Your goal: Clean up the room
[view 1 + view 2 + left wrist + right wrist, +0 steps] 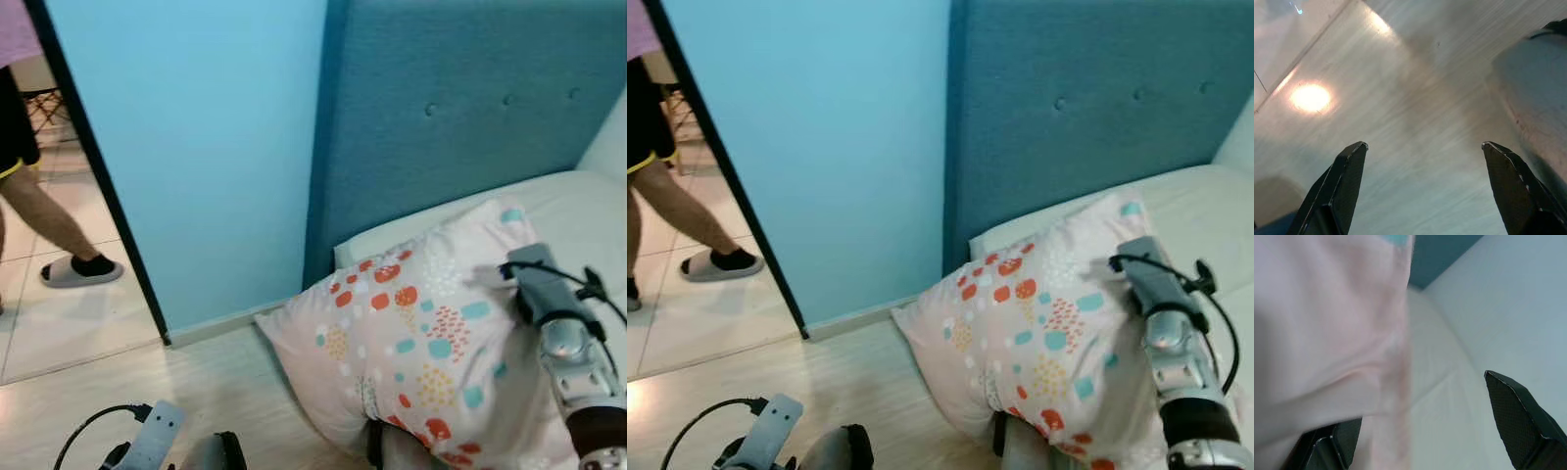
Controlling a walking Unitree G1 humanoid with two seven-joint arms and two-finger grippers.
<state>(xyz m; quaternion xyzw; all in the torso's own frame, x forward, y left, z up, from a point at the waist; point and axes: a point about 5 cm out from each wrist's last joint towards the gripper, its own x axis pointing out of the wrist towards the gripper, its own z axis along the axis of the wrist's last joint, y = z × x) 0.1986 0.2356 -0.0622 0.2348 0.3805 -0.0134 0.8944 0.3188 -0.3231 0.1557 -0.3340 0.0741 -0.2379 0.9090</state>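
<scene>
A pale pink pillow (421,343) with red, teal and yellow dots leans against the corner of the bed, its lower end down by the floor. My right arm (558,333) reaches up over the pillow's right side. In the right wrist view my right gripper (1420,431) is open; the pillow's fabric (1327,333) drapes over one finger, and the other finger (1518,421) stands free over the white mattress (1449,396). Low on the left, my left gripper (1423,146) hangs open above bare wooden floor (1415,98), holding nothing.
A white mattress (578,196) and a blue tufted headboard (470,108) fill the right. A light blue wall (196,147) ends at a black door frame (98,176). Beyond it a person's leg in a grey slipper (78,269) stands on tiles.
</scene>
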